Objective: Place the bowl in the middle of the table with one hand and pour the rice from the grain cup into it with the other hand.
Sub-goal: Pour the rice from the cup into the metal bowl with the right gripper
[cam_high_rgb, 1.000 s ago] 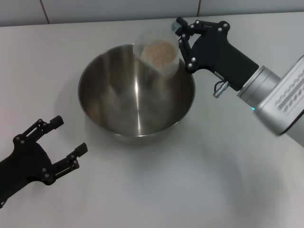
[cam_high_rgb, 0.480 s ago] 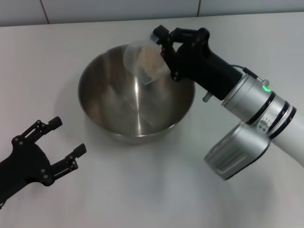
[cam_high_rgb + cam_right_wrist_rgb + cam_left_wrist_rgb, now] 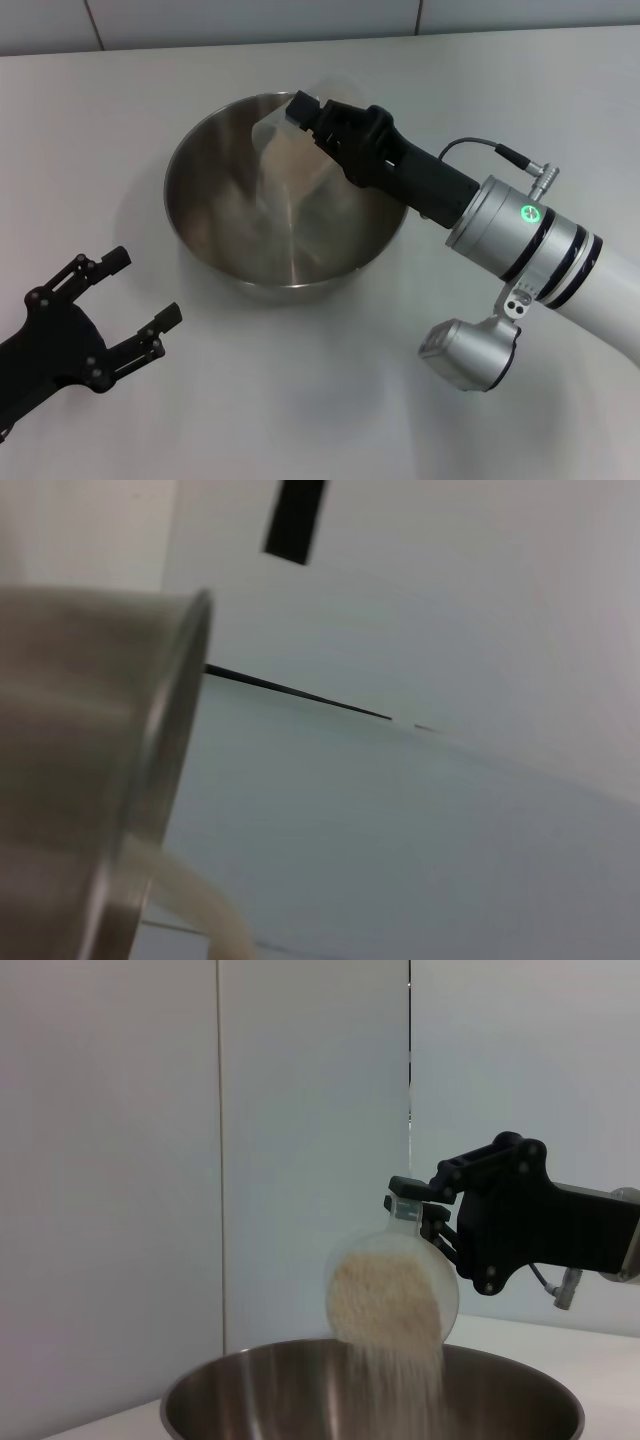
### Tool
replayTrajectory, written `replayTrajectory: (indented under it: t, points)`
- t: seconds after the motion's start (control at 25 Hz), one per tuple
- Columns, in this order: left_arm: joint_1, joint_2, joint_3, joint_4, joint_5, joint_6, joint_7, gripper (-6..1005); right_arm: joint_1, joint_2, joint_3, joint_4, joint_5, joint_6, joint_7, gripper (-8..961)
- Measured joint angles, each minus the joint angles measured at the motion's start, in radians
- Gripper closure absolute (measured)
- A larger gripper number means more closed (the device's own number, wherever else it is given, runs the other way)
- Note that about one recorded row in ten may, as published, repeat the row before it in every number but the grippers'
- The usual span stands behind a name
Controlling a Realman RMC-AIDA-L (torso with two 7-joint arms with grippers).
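The steel bowl (image 3: 240,225) stands on the white table (image 3: 500,90), near its middle. My right gripper (image 3: 318,128) reaches over the bowl's far rim, shut on the grain cup (image 3: 282,148), which is tipped steeply with its mouth down into the bowl. In the left wrist view the grain cup (image 3: 392,1298) is still partly full, and rice (image 3: 385,1305) streams from its lip into the bowl (image 3: 250,1395); the right gripper (image 3: 425,1222) holds it from behind. My left gripper (image 3: 146,286) rests open at the near left, apart from the bowl.
The right arm's silver forearm (image 3: 520,250) slants across the table's right half. The right wrist view shows the bowl's outer wall (image 3: 70,750) up close, with the white wall beyond. A tiled wall (image 3: 250,20) runs behind the table.
The right gripper has swung left over the bowl and rolled the cup from nearly upright to steeply tipped, so rice now pours out. The left arm and the bowl have not moved.
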Motion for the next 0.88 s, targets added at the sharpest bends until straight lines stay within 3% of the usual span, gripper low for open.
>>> replayTrajectory:
  t: [0.12, 0.88]
  points:
    - [0.001, 0.0, 0.0, -0.003, -0.002, 0.0, 0.0, 158, 0.006, 0.0, 0.0, -0.016, -0.014, 0.011, -0.13, 920]
    - [0.001, 0.0, 0.0, -0.012, 0.0, 0.0, 0.001, 158, 0.012, -0.002, 0.0, -0.042, -0.054, 0.008, -0.344, 929]
